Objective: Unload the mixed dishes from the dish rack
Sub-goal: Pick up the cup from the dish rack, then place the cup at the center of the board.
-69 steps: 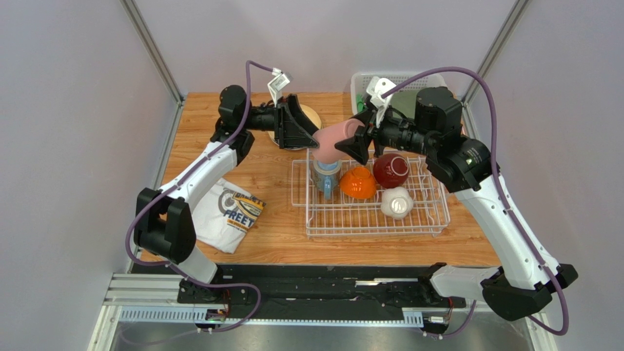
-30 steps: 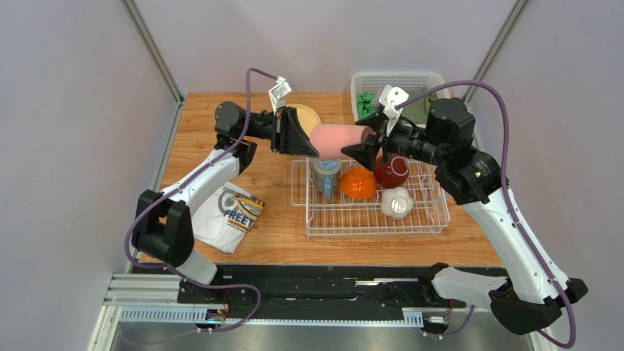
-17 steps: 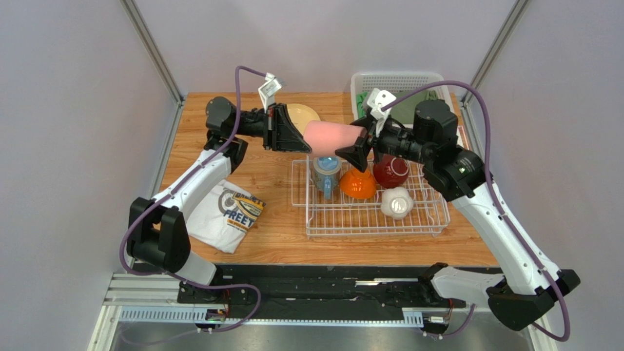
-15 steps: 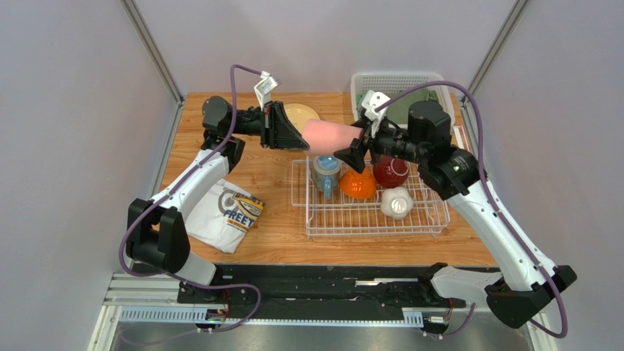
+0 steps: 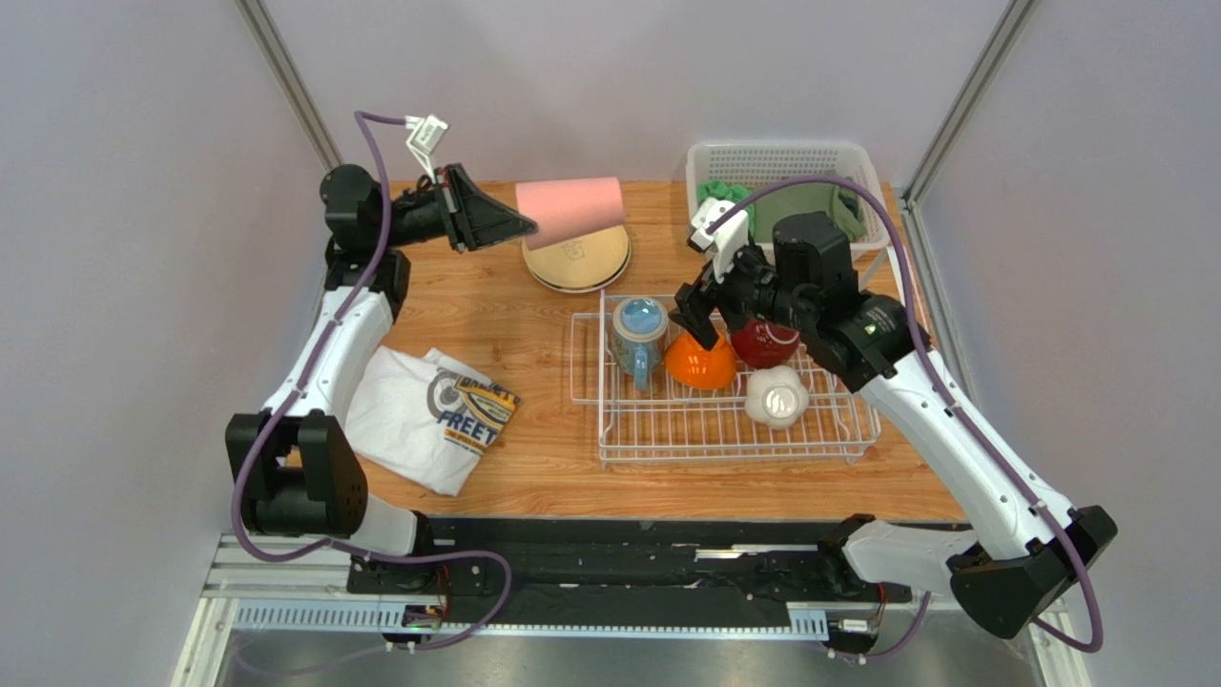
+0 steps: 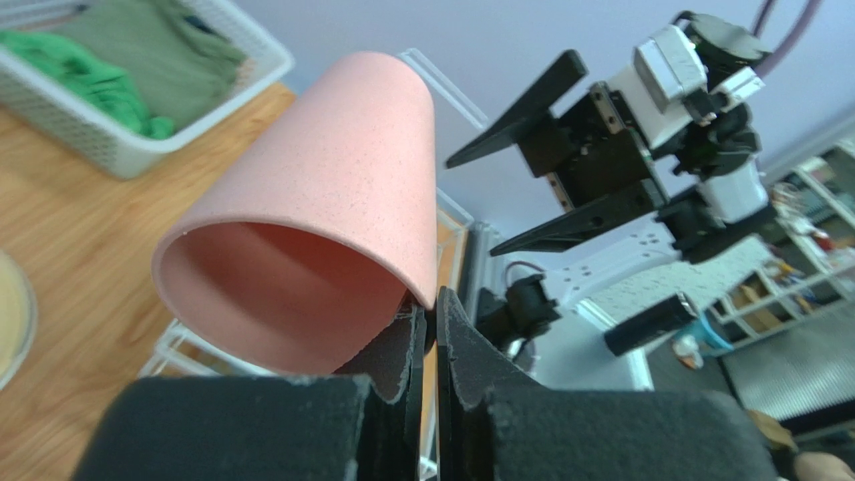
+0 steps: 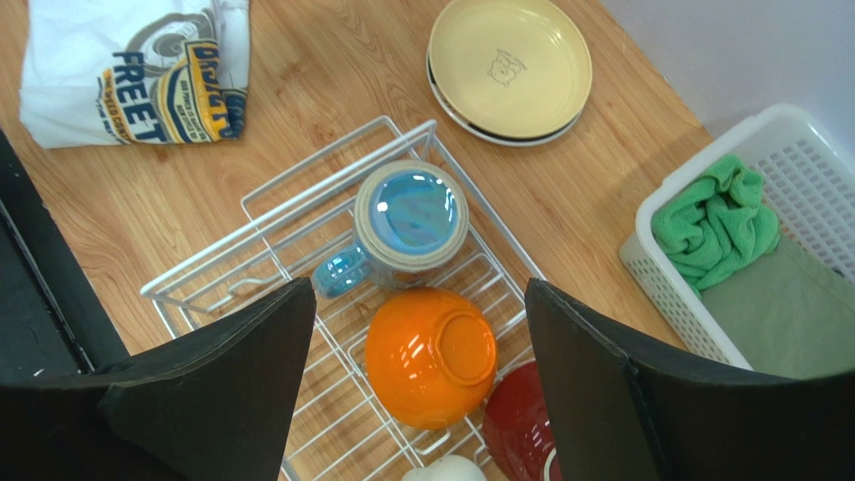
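Since the hand-over above the rack, the left gripper (image 5: pixel 525 228) had carried the pink cup (image 5: pixel 571 212) off to the far left, and the right gripper (image 5: pixel 698 308) had let go and drawn back. The left claw was pinched nearly closed on the cup's rim wall, one finger (image 6: pixel 393 346) inside and one outside. The cup lay on its side in the air, over the far edge of the stacked tan plates (image 5: pixel 576 262). The right claw hung with its jaws spread wide and nothing in them, above the far left part of the dish rack (image 5: pixel 731 430). In the rack stood the light-blue mug (image 5: pixel 639 327), the upturned orange bowl (image 5: pixel 700 362), the dark red bowl (image 5: pixel 767 344) and the small white bowl (image 5: pixel 776 395). A printed T-shirt (image 5: pixel 430 415) lay at the near left; a white basket (image 5: pixel 774 155) with green cloths (image 5: pixel 724 193) stood at the far right.
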Tool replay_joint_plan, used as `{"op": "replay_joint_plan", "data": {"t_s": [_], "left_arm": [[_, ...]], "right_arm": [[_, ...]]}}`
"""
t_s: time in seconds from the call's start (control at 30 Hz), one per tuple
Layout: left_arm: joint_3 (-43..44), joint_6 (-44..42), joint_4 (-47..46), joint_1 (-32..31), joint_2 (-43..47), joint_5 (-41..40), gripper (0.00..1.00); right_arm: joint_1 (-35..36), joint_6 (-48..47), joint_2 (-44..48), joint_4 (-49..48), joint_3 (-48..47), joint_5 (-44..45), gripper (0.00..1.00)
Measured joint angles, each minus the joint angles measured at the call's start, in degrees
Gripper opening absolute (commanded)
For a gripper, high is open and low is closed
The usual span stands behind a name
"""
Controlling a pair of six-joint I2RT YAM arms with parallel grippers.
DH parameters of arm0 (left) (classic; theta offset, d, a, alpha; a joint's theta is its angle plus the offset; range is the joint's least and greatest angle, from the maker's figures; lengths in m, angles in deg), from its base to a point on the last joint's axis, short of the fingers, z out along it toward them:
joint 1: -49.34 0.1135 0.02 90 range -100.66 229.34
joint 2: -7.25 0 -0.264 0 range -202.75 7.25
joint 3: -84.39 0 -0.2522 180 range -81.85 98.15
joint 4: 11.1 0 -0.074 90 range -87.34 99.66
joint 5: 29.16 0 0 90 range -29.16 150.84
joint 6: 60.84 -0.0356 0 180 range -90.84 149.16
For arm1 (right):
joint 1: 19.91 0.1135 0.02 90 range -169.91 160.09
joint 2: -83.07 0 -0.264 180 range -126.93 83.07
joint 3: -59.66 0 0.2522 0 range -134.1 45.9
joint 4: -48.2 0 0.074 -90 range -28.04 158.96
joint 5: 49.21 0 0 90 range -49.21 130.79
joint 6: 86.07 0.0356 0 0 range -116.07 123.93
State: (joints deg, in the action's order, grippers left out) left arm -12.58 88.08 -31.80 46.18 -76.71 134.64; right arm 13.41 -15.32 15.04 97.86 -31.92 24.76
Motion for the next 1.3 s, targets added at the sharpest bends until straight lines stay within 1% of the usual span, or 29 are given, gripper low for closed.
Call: {"op": "replay_joint_plan", "data": {"t_s": [0.07,0.13,0.2,0.33,0.43,0.53,0.63,0.87,1.1,1.3], "left_arm": [[1.29,-6.38,7.87,2.1,1.07,-1.09,0.0],[3.48,-14.58,18.1,4.87,2.27,-2.89,0.0],[6.21,-22.69,27.67,7.61,3.1,-5.64,0.0],[11.21,-35.28,43.58,12.48,3.39,-11.78,0.0],[13.75,-42.25,52.63,14.62,3.21,-17.31,0.0],[17.35,-48.63,60.3,15.37,1.79,-24.44,0.0],[21.0,-53.44,65.57,15.37,-0.98,-30.69,0.0],[31.32,-62.05,74.25,15.32,-12.98,-42.53,0.0],[41.07,-67.19,80.91,14.69,-24.85,-49.77,0.0],[53.13,-72.81,87.34,11.13,-34.93,-57.11,0.0]], "right_arm": [[0.0,-0.24,0.22,0.28,0.96,1.29,0.82],[0.0,-0.42,0.39,0.48,1.62,2.69,0.82],[0.0,-0.57,0.59,0.55,2.05,4.35,0.82],[0.0,-0.61,0.9,0.59,2.45,7.52,0.82],[0.0,-0.66,1.44,0.61,3.91,9.29,0.82],[0.0,-0.7,1.46,0.76,5.42,11.78,0.82],[0.0,-0.68,1.38,1.44,6.01,13.51,0.81],[0.0,-0.61,1.38,1.29,7.28,16.15,0.81],[0.0,-0.72,0.87,1.31,8.61,16.61,0.81],[0.0,-0.76,-0.59,1.14,9.49,16.94,0.8]]}}
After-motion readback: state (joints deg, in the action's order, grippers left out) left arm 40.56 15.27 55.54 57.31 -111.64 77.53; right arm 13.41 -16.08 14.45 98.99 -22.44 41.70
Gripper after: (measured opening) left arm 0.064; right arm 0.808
